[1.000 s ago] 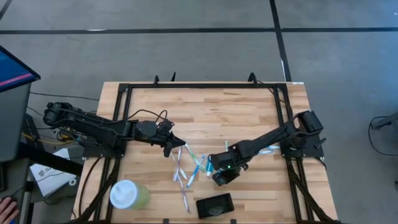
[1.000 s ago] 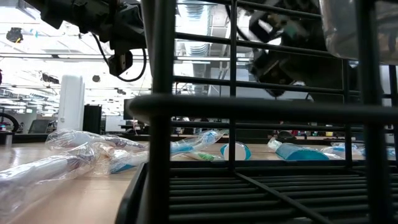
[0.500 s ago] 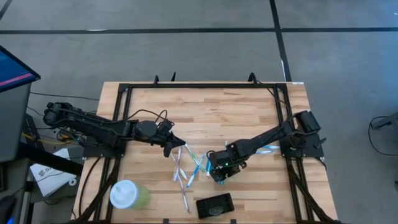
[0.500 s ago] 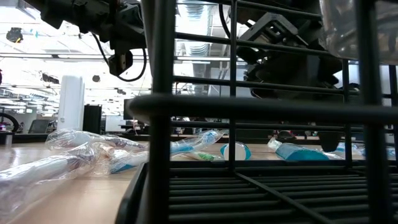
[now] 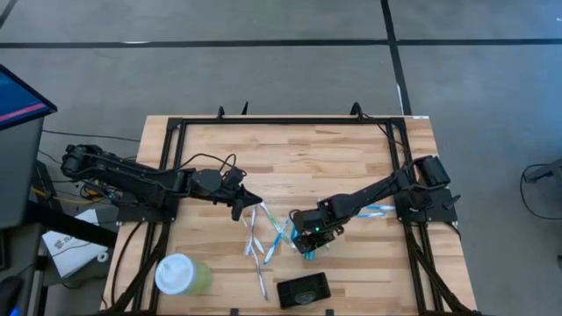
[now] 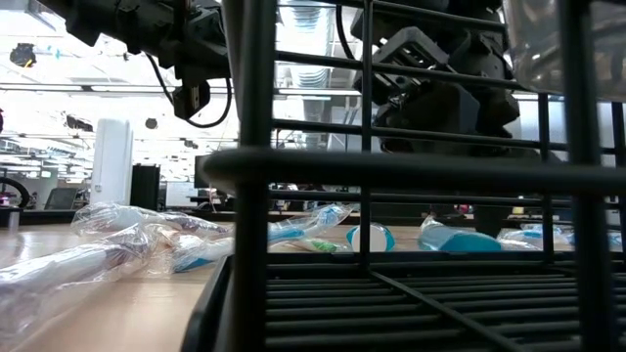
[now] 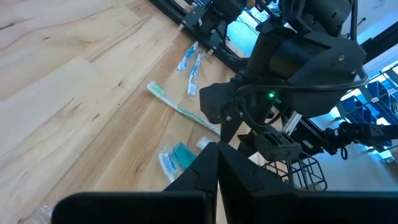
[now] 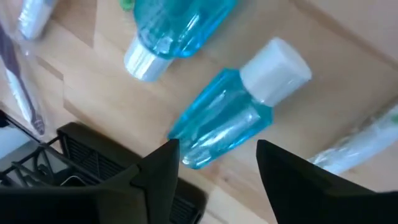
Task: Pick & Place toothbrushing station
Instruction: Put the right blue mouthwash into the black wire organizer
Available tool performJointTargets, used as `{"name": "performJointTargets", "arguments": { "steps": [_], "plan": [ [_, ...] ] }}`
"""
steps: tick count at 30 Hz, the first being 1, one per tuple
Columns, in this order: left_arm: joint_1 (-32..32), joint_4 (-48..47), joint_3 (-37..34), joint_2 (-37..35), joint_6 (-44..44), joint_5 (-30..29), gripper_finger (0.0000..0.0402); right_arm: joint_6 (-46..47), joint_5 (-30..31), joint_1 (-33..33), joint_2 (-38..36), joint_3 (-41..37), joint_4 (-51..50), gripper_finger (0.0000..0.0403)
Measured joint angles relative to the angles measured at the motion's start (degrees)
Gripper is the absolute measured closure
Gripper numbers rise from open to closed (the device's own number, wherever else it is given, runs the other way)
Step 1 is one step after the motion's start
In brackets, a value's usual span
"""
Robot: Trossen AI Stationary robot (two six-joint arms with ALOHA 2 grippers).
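Clear teal tube (image 8: pixel 219 127) with white cap; pale green cup (image 5: pixel 182 276) with white lid; black holder (image 5: pixel 304 290); light wood table (image 5: pixel 290 158).

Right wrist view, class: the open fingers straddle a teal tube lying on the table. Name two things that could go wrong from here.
1. The teal tube lies slanted across the right gripper, so closing may pinch one end and let it swivel or slip.
2. A second tube lies close beside it, and the black holder is near; the fingers might nudge either.

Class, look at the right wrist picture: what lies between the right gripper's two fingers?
In the right wrist view, a teal tube with a white cap lies on the wood between the open right gripper's fingers, not yet gripped.
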Motion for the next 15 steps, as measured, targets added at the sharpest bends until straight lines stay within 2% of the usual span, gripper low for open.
{"name": "performJointTargets", "arguments": {
  "steps": [15],
  "plan": [
    [1.46,-0.03,0.00,0.00,0.13,0.22,0.0400,-8.91,3.33,-3.17,0.00,0.00,0.11,0.0188]
  ]
}}
